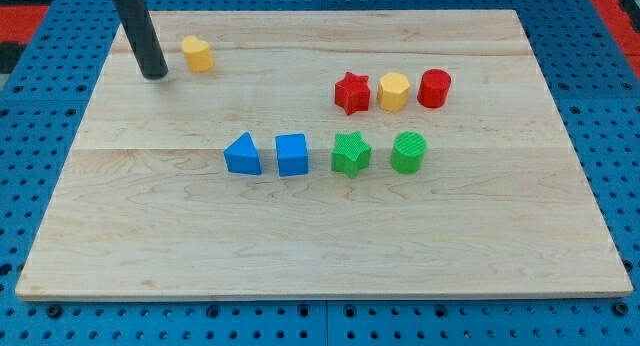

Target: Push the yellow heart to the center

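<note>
The yellow heart [198, 54] lies near the view's top left of the wooden board [320, 246]. My tip [155, 75] rests on the board just left of the heart and slightly below it, a small gap apart. Near the middle, a row holds a blue triangle [243, 154], a blue cube [292, 154], a green star [350, 153] and a green cylinder [408, 152].
Above that row, toward the view's right, stand a red star [352, 93], a yellow hexagon [394, 91] and a red cylinder [434, 88]. A blue pegboard [40, 116] surrounds the board.
</note>
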`<action>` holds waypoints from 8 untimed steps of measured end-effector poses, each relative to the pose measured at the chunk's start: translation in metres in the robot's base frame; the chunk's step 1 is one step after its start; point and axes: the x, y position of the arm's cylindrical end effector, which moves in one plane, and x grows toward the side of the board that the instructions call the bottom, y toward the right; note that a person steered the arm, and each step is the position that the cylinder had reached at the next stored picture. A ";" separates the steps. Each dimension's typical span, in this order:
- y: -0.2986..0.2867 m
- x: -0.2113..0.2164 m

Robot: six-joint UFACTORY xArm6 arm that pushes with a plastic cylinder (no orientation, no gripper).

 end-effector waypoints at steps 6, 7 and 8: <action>0.152 -0.009; 0.167 -0.006; 0.168 0.006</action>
